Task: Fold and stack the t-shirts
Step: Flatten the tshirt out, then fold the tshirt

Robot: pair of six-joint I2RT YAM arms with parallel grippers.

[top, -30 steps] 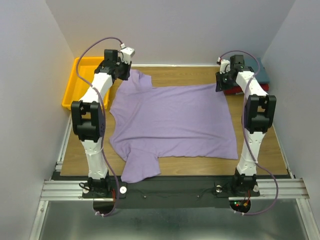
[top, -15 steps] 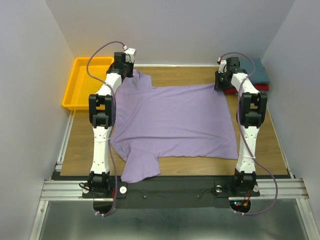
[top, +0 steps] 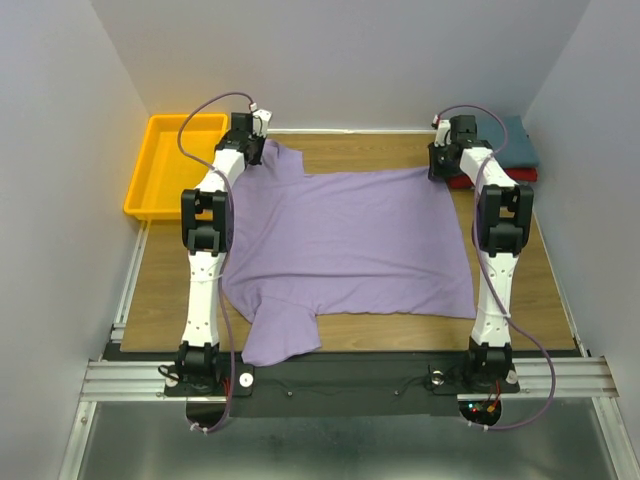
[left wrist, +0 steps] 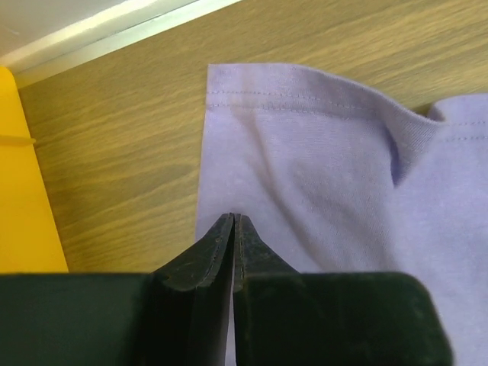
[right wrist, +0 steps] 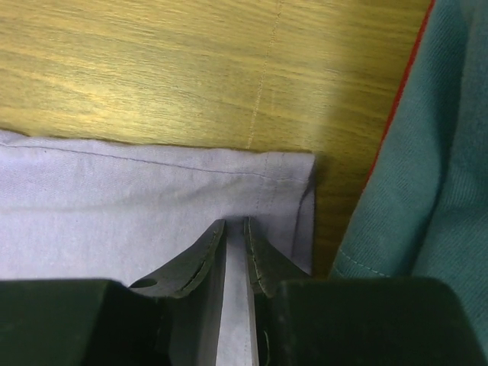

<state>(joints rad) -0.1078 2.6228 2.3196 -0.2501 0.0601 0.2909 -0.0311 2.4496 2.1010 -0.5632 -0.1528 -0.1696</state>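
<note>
A lavender t-shirt (top: 345, 240) lies spread flat on the wooden table, sleeves to the left. My left gripper (top: 250, 150) is at its far left sleeve. In the left wrist view the jaws (left wrist: 232, 218) are pressed together on the sleeve's edge (left wrist: 305, 152), with no cloth visible between them. My right gripper (top: 441, 168) is at the shirt's far right corner. In the right wrist view its fingers (right wrist: 235, 223) pinch the hem corner (right wrist: 152, 206). A folded dark teal t-shirt (top: 518, 140) (right wrist: 427, 175) lies on a red one (top: 520, 175) at the far right.
A yellow-orange tray (top: 140, 185) (left wrist: 23, 191) stands at the far left, just beside the left gripper. The back wall runs close behind both grippers. The near sleeve (top: 280, 335) hangs towards the table's front edge.
Both arms have come down at the shirt's far corners. Both sets of jaws have narrowed over the cloth.
</note>
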